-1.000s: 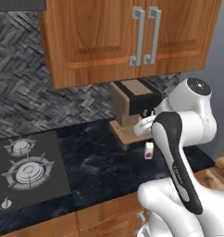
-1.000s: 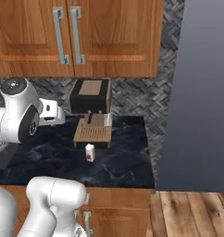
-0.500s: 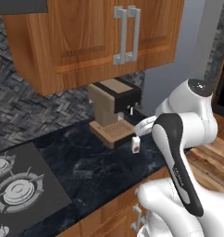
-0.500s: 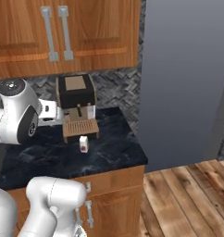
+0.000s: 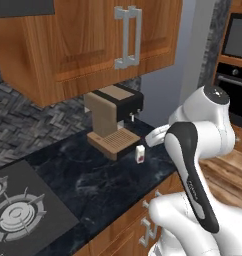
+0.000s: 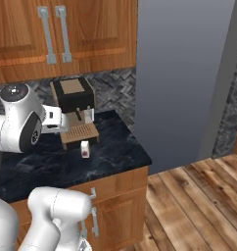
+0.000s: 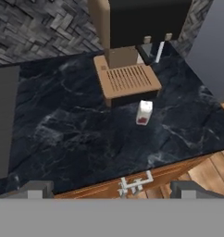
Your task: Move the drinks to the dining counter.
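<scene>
One of the drinks, a small white carton (image 7: 144,112) with a red mark, stands upright on the black marble worktop just in front of the coffee machine's tan tray. The same carton (image 5: 139,154) (image 6: 84,149) appears in both base views, near the worktop's corner. My gripper (image 7: 111,190) hangs above and in front of the worktop edge, well short of the carton. It is open wide, with nothing between its fingertips (image 7: 36,189). The dining counter is out of view.
A tan-and-black coffee machine (image 5: 113,116) (image 6: 74,98) stands against the herringbone wall. A gas hob (image 5: 15,215) lies at the left. Wood wall cabinets (image 6: 66,29) hang overhead. A tall grey panel (image 6: 184,73) ends the worktop, an oven (image 5: 238,75) stands beyond it, and wooden floor (image 6: 199,206) lies to the right.
The whole picture has shifted, so the base has moved: the hob slides off left and the grey panel, oven and floor come in at right. The arm's pose and open gripper look unchanged.
</scene>
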